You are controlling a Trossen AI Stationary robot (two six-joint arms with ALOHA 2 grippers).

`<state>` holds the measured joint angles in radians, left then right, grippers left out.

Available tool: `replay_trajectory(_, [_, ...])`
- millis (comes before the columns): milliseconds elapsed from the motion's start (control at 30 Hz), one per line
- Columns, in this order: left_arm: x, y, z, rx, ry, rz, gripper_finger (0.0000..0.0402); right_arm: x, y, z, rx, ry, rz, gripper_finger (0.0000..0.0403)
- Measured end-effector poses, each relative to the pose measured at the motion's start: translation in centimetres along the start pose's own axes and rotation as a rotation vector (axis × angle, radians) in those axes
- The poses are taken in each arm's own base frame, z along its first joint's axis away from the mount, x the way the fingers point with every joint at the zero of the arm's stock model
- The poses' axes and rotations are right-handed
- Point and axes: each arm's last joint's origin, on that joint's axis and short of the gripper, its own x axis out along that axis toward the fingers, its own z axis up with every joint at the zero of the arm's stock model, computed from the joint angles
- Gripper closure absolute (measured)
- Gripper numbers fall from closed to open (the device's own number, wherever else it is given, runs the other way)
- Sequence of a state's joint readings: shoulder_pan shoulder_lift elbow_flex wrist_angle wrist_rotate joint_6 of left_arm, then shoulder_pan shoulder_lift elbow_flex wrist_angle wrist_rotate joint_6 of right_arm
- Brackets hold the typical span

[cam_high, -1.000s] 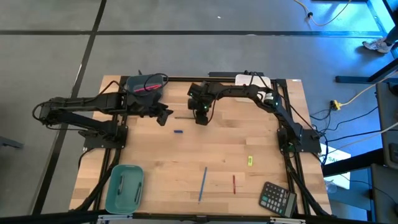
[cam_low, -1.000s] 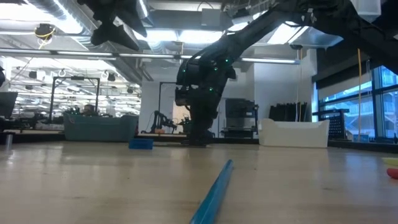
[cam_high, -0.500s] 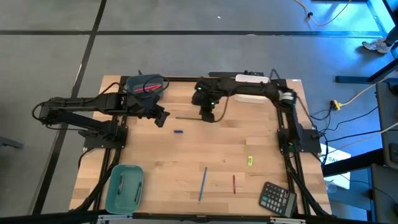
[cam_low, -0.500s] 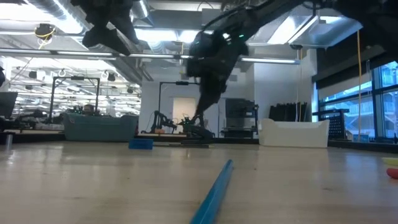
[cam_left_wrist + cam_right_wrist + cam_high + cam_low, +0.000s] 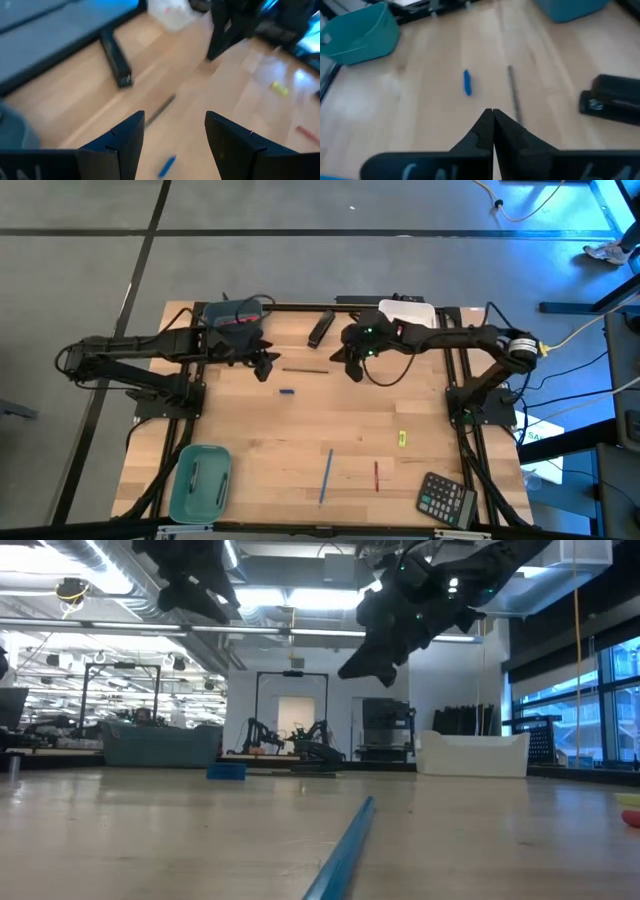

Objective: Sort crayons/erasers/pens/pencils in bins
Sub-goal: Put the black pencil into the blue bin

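Observation:
A dark grey pen (image 5: pixel 305 370) lies flat on the table between my two grippers. My left gripper (image 5: pixel 265 365) hangs open above the table beside the blue-grey bin (image 5: pixel 235 320); its fingers (image 5: pixel 127 137) stand apart with nothing between them. My right gripper (image 5: pixel 352 368) hovers shut and empty to the pen's right, slanting down (image 5: pixel 493 112). A short blue crayon (image 5: pixel 287 392) lies nearer. A blue pencil (image 5: pixel 326 476) and a dark red pen (image 5: pixel 376 476) lie toward the near edge. The white bin (image 5: pixel 405 315) is far right, the teal bin (image 5: pixel 200 480) near left.
A thick black oblong object (image 5: pixel 320 328) lies at the far edge behind the pen. A small yellow piece (image 5: pixel 403 438) lies right of centre. A black calculator (image 5: pixel 446 500) sits at the near right corner. Pink-red sticks lie in the blue-grey bin.
My right gripper has risen from the table surface and drawn back toward the table's right edge, tipping from pointing steeply down to a shallower slant, staying shut. This has uncovered the black oblong object. The grey pen stays on the table.

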<state>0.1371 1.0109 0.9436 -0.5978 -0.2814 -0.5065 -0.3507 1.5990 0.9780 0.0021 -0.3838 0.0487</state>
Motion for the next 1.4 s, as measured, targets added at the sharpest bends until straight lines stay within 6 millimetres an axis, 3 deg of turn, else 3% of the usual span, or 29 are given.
replay_trajectory(133, [0.3,0.4,0.9,-0.003,-0.056,-0.005,0.02,0.9,0.1,-0.8,-0.121,0.032,-0.112,0.0391])
replay_trajectory(300, [0.5,0.8,1.7,-0.029,-0.088,-0.043,0.02,3.9,-0.1,-1.8,-0.215,0.24,-0.145,0.0349])
replay_trajectory(467, [0.5,0.7,1.6,-0.027,-0.077,-0.061,0.02,7.2,-0.4,-0.5,-0.268,0.464,-0.17,0.0303])
replay_trajectory(600, [0.5,0.8,1.6,-0.027,-0.075,-0.059,0.02,9.7,-1.1,0.9,-0.297,0.583,-0.156,0.0289])
replay_trajectory(900, [0.5,0.8,1.6,-0.025,-0.072,-0.053,0.02,14.4,-2.6,1.1,-0.269,0.795,-0.127,0.0288])
replay_trajectory(1100, [0.5,0.9,1.3,-0.019,-0.047,-0.039,0.02,15.2,-2.9,1.1,-0.255,0.807,-0.129,0.0295])
replay_trajectory(1400, [0.5,1.2,0.9,-0.007,-0.012,0.003,0.02,15.6,-2.4,0.7,-0.246,0.816,-0.142,0.0367])
